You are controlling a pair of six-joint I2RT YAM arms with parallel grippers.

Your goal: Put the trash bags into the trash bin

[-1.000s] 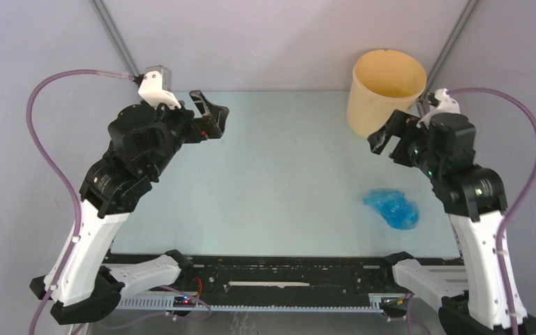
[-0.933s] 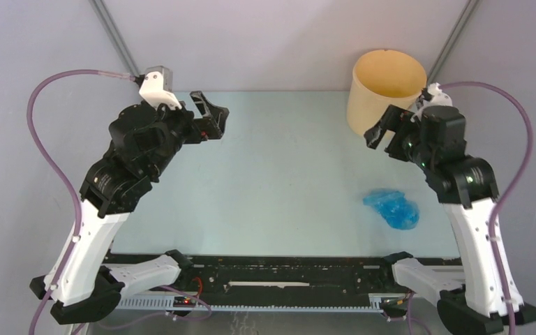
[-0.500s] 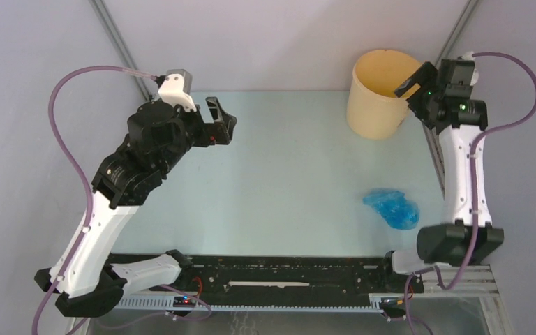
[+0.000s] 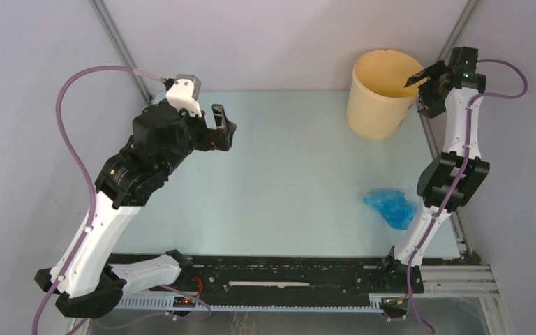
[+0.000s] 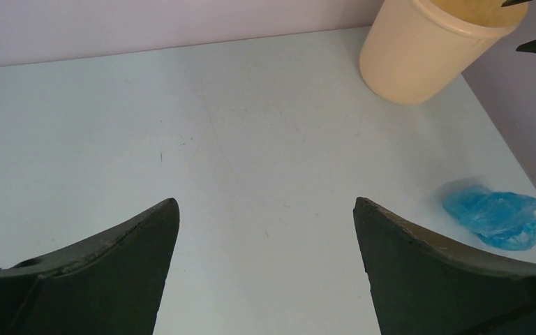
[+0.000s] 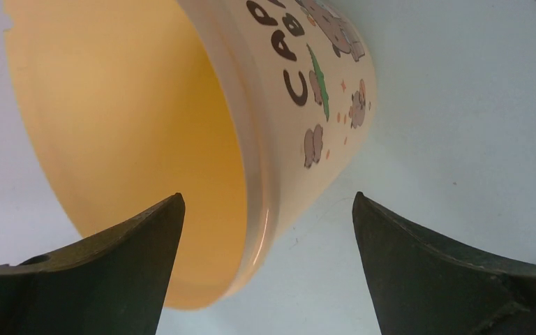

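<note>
Well apart from the pale yellow-tan round plastic trash bin, the crumpled, glossy light-blue plastic trash bag lies on the pale blue-white table, toward its near right side. The trash bin stands upright at the far right corner (its wall carries cartoon figures and dark lettering). The right gripper hangs at the bin's right rim with its fingers spread wide, and its wrist view shows the rim between them, nothing gripped. The left gripper hovers above the table's far left, equally wide and empty.
</note>
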